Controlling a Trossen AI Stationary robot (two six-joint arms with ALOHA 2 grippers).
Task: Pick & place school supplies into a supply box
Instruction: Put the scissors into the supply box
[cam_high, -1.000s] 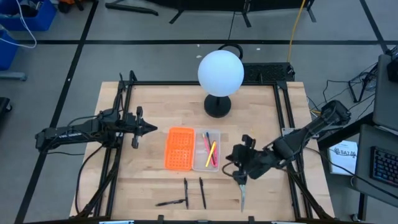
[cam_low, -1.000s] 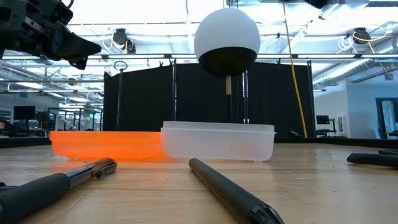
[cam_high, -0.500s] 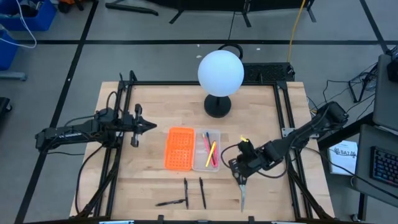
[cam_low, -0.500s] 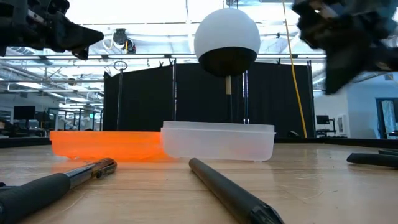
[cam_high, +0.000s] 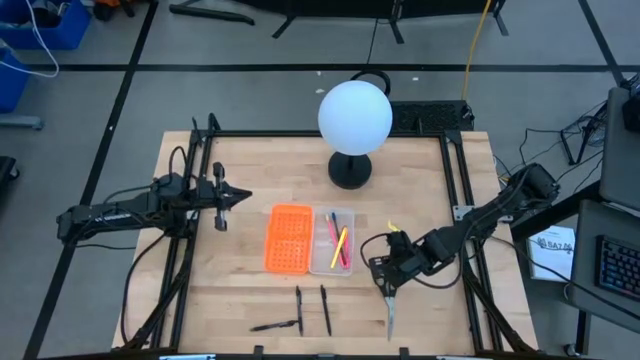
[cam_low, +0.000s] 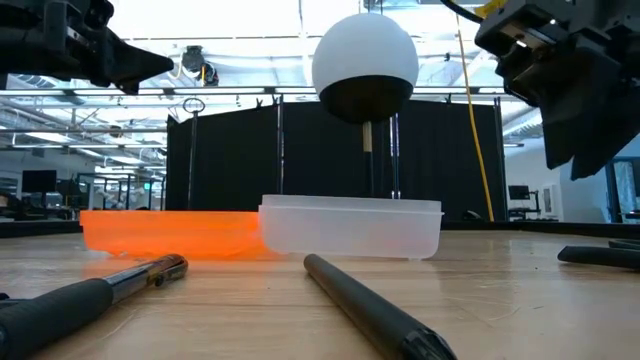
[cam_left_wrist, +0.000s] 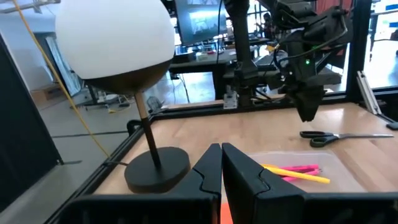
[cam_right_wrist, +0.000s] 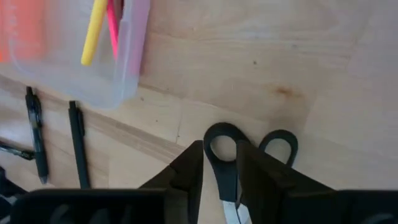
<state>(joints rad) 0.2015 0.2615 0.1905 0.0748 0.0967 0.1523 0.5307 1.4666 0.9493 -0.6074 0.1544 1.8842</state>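
I count three black pens (cam_high: 323, 310) on my worktop, one pair of scissors (cam_high: 390, 309), one clear supply box (cam_high: 333, 241), one orange tray (cam_high: 289, 238), one lamp (cam_high: 354, 117).

My overhead cam looks steeply down on the whole table (cam_high: 250, 160). The low one sits at tabletop level, facing the room. Left wrist cam looks across at the lamp (cam_left_wrist: 118, 56); right wrist stares down close at the scissors (cam_right_wrist: 231, 163). All four catch the clear tray (cam_high: 322, 262).
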